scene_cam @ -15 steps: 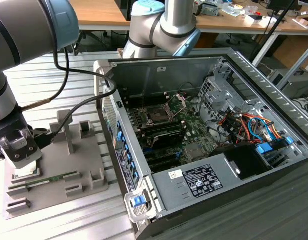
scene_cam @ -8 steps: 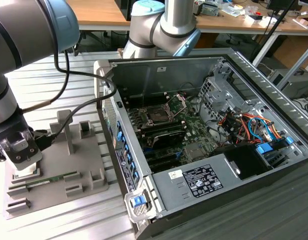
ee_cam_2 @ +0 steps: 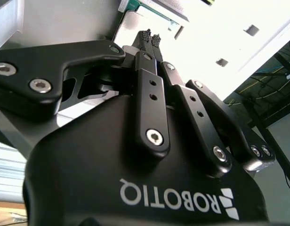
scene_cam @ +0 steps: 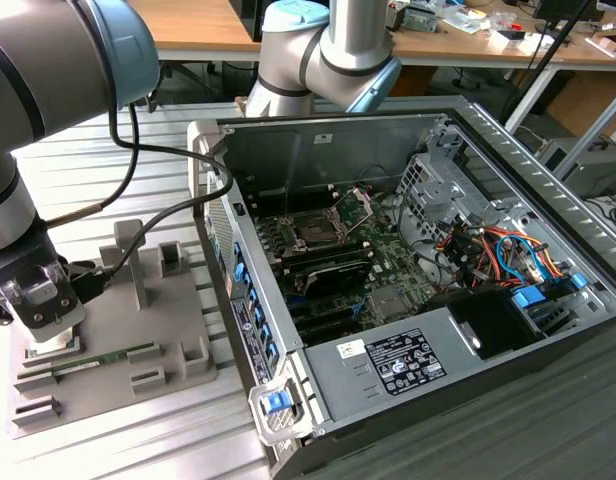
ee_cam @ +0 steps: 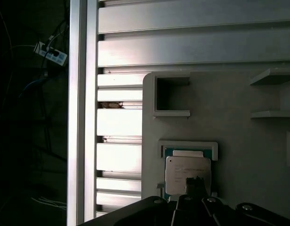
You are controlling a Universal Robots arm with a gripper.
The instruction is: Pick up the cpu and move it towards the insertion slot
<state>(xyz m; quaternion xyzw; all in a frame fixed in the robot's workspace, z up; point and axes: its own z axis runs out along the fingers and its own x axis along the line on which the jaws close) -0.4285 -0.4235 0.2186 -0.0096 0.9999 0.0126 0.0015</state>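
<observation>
— Checking the pick: where was the gripper [ee_cam_2: 150,36]?
— You had it over the grey tray [ee_cam: 239,127], jaws closed tip to tip with nothing seen between them. The cpu [ee_cam: 187,169] lay flat in its pocket just under those tips, not lifted.
— And the insertion slot [scene_cam: 313,228]?
— Well apart from the jaws, inside the open computer case [scene_cam: 468,355]. By my reading, your pick and your carry were both undone.
</observation>
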